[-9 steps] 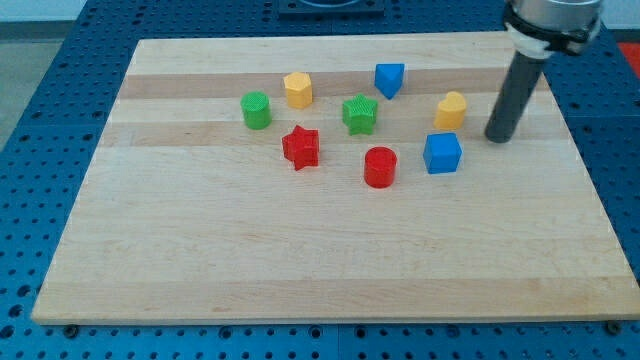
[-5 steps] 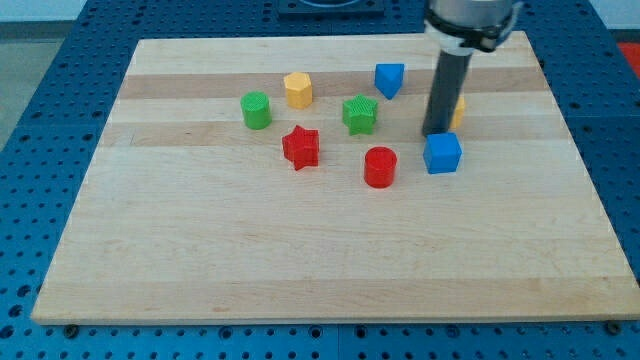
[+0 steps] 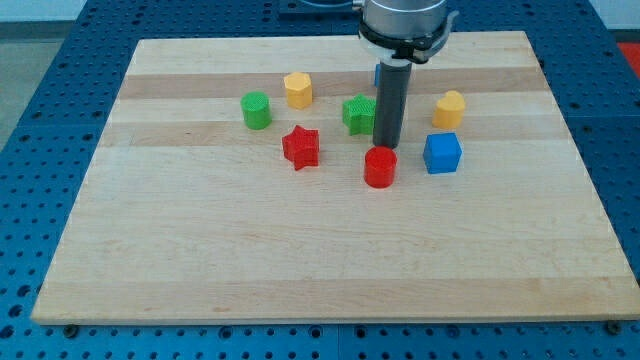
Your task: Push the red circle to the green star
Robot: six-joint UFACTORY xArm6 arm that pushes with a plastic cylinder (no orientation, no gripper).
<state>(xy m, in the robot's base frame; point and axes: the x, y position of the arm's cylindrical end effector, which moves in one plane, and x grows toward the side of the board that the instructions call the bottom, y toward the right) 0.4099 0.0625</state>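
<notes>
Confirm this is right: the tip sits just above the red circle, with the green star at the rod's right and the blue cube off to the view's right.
Wrong on one count: the camera view shows the green star at the rod's left. My tip does sit just above the red circle, blue cube to the right.

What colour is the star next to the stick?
Green. The green star sits just left of my tip, seen in the camera view.
</notes>
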